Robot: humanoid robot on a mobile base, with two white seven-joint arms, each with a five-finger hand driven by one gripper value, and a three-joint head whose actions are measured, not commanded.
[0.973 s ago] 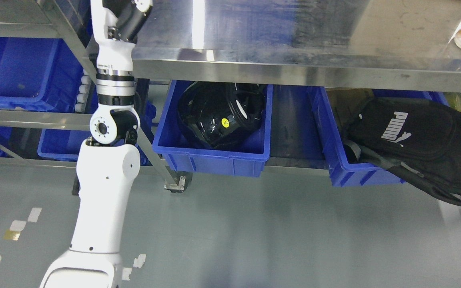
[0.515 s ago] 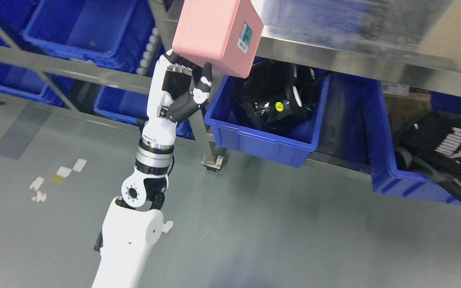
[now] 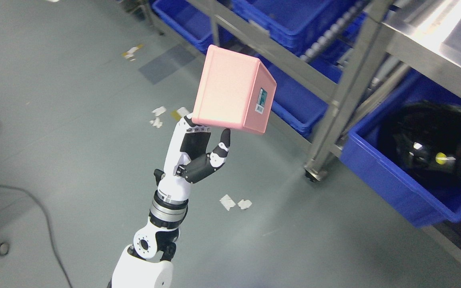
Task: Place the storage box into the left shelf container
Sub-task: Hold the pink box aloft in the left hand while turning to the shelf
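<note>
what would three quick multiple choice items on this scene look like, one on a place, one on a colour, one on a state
1. Where is the black helmet?
A. On the grey floor
B. In the blue plastic bin at the lower right
C. On the steel shelf top

2. What colour is the plastic storage box that is held up?
A. Pink
B. Green
C. Yellow

3. What state is the robot's left hand in?
A. Open and holding nothing
B. Out of view
C. Grasping the box from below

Answers:
1 B, the helmet lies inside the bin beside the steel shelf leg.
2 A, every visible side is pink, with a small label on one face.
3 C, the fingers are closed on the box's lower edge.
</note>
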